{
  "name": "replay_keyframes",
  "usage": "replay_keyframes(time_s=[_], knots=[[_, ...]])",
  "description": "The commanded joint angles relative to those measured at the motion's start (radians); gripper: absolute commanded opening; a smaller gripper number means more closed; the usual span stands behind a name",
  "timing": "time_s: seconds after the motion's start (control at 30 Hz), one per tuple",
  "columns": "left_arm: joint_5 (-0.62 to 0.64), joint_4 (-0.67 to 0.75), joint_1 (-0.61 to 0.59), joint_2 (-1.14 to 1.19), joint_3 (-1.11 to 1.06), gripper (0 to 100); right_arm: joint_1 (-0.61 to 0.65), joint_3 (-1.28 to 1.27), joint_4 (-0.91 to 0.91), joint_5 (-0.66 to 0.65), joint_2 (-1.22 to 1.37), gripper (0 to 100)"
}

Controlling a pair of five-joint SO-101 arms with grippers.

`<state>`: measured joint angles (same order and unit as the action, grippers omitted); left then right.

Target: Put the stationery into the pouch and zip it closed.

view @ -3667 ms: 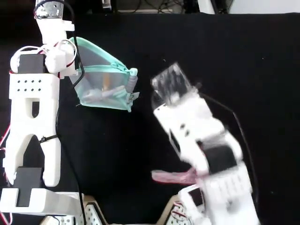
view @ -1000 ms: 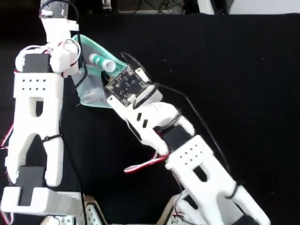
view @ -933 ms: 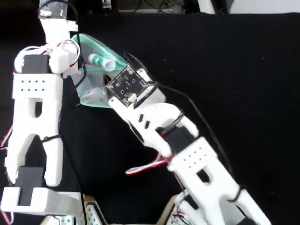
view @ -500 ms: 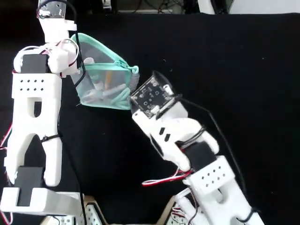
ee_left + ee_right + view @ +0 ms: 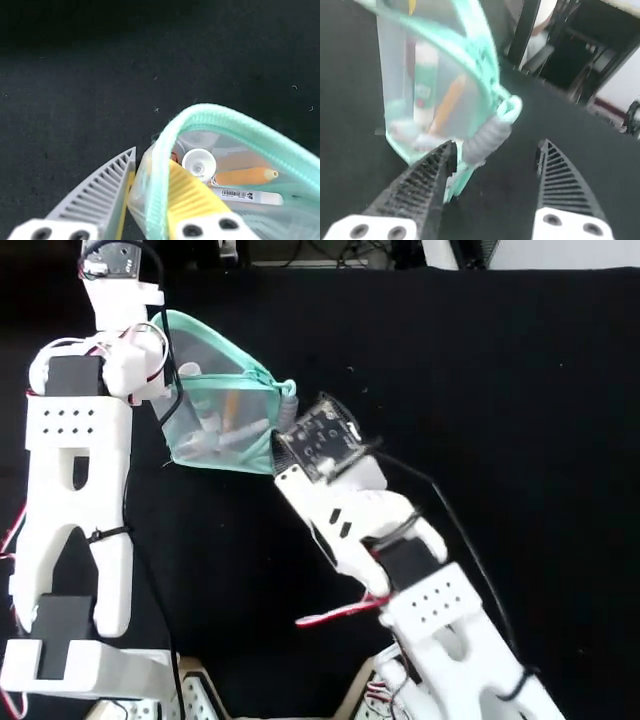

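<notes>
Pouch [image 5: 215, 410] over black table [image 5: 500, 390]; cables [image 5: 330, 252] behind.

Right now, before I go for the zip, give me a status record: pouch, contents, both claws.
pouch: clear with teal zip, mouth open
contents: orange pen, white-capped tube, both inside
left claw: shut on pouch rim, one finger inside
right claw: open, grey zip pull between its fingers, not gripped
zip: not yet closed
</notes>
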<state>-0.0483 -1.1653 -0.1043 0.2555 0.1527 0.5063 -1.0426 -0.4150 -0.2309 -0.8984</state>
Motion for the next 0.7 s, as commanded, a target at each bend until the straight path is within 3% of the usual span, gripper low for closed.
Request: replay_keyframes(time_s=[0.0,0.17,0.33,0.4,0.67], knots=[[-0.017,0.002,-0.01,0.157,-0.246,3,-0.014,0.136,0.025,0.009,0.11,25.8],[-0.017,0.003,-0.01,0.157,-0.246,3,-0.031,0.262,0.025,0.009,0.286,25.2],[-0.017,0.005,-0.01,0.157,-0.246,3,-0.063,0.294,0.025,0.0,0.314,7.7],[-0.018,0.005,-0.01,0.157,-0.246,3,-0.071,0.289,0.02,0.002,0.286,0.7],[-0.018,0.005,-0.01,0.157,-0.246,3,-0.094,0.091,0.015,0.0,-0.061,1.2]])
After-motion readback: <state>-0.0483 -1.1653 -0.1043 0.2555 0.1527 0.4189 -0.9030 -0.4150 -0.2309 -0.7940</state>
